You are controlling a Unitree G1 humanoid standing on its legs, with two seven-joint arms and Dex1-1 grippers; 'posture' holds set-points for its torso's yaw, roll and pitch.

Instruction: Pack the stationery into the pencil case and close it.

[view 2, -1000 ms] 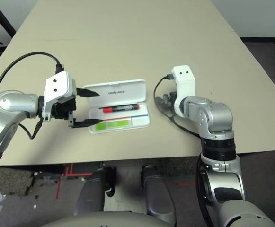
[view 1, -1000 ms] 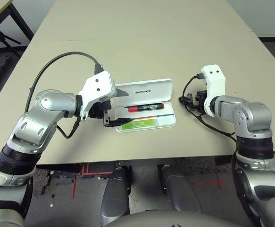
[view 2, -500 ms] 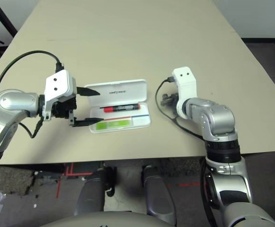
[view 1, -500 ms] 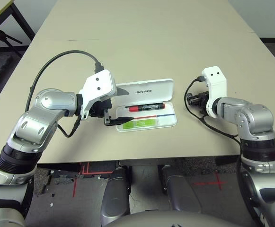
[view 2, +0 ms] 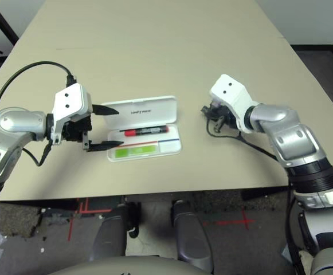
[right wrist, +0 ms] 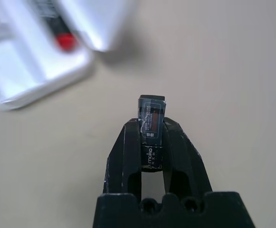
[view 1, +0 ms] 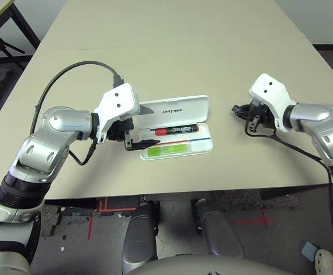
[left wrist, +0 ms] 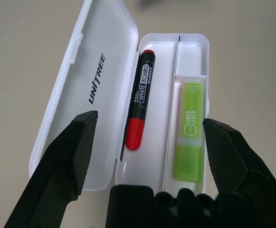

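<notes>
Case: the flat white hard-plastic pencil case with rounded corners is lying open on the beige surface, its hinged lid printed "UNITREE" folded back flat on the far side of the tray.
Marker: a red marker with a black barrel is lying in the tray's compartment next to the lid.
Green bar: a lime-green stubby bar with a white label is lying in the tray's other compartment, across the divider from the marker.
Dark piece: a tiny dark rectangular piece with a printed label is sitting upright between the right claw's fingers, above the bare surface and well apart from the case.
Left claw: the left claw is hovering at the case's left end with its two black fingers spread wide, holding nothing.
Right claw: the right claw is pinching the dark piece, to the right of the case.
</notes>
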